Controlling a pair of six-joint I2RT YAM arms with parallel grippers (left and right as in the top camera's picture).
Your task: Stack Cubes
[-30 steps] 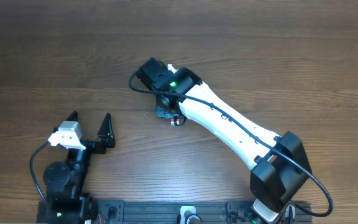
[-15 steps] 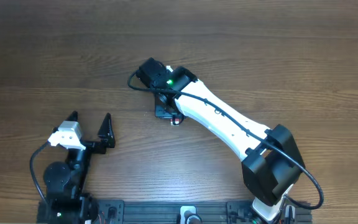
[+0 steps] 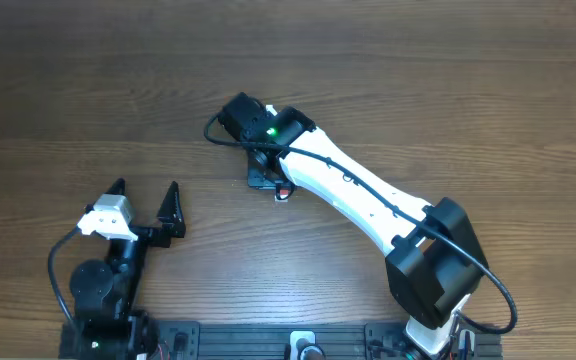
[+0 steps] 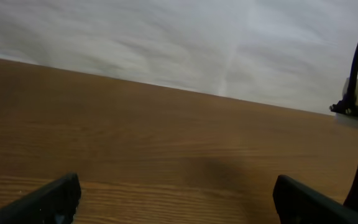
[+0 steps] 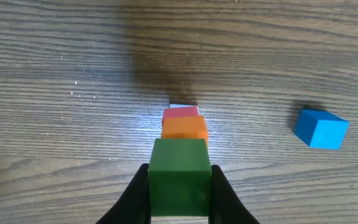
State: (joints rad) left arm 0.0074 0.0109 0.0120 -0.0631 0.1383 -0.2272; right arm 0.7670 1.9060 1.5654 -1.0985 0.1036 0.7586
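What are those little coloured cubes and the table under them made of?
The green cube, orange cube and blue cube look like painted wood or matte plastic: flat, even colour, crisp edges, no strong gloss. Which one, I cannot tell. The table looks like wood or wood-look laminate: brown grain lines run along it.

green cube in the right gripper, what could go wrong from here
1. The green cube, clamped in the right gripper, may not sit squarely over the orange cube and red cube; released like that, it might tip off.
2. The stack is narrow and tall, so fingers opening unevenly or dragging on the way up could topple it.
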